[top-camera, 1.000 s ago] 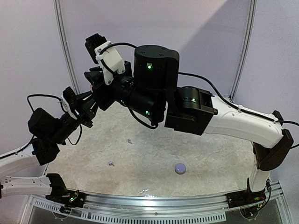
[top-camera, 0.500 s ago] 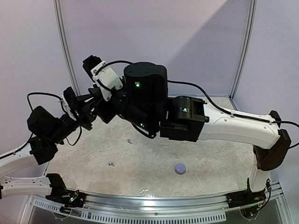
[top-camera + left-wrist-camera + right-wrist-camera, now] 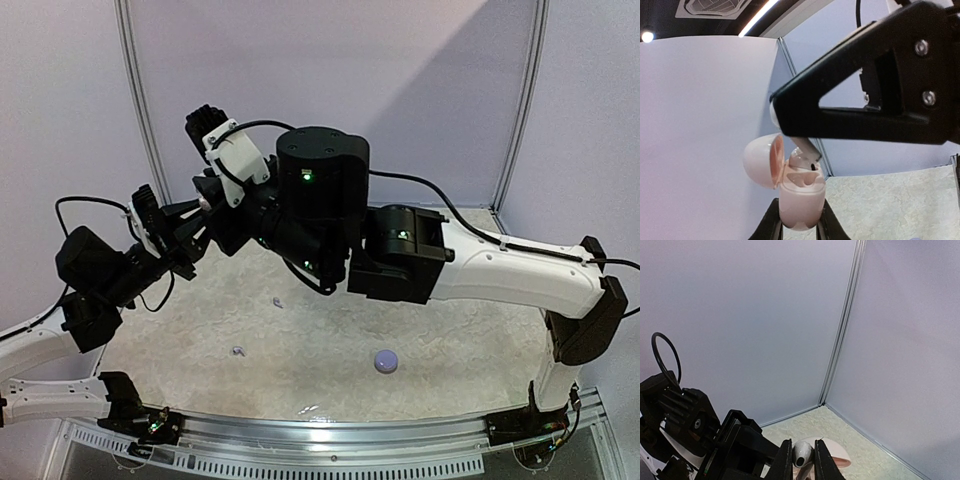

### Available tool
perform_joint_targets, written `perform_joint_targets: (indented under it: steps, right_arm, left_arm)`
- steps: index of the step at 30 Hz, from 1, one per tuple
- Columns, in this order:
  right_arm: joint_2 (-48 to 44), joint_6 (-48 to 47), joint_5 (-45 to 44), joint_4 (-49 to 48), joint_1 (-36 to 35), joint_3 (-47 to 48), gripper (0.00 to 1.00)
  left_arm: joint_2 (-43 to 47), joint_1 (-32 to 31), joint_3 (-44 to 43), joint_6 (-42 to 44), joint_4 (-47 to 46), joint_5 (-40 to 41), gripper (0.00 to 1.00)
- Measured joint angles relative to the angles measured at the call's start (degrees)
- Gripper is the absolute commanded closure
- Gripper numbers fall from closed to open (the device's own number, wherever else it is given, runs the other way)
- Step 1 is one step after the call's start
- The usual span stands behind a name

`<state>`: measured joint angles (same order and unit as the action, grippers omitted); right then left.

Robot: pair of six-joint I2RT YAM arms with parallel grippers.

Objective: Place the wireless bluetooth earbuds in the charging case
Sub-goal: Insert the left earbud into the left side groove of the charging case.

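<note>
So left gripper (image 3: pixel 800 223): clamped on open charging case (image 3: pixel 798 200)
right gripper (image 3: pixel 802 463): pinching earbud (image 3: pixel 802 454) at case's socket

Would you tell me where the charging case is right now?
In the left wrist view, bottom centre, the open charging case is clamped aloft in the left gripper, with the earbud held by the right gripper at its mouth.
</note>
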<state>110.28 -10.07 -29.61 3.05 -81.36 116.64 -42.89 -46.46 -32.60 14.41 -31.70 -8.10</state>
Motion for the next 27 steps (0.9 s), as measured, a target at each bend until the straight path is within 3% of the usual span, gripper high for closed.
perform_joint_targets:
  steps: [27]
  right_arm:
    - [0.0,-1.9,-0.5,0.0,0.0,-0.6,1.00]
  left_arm:
    - [0.8,0.0,0.0,-2.4,-0.1,-1.5,1.00]
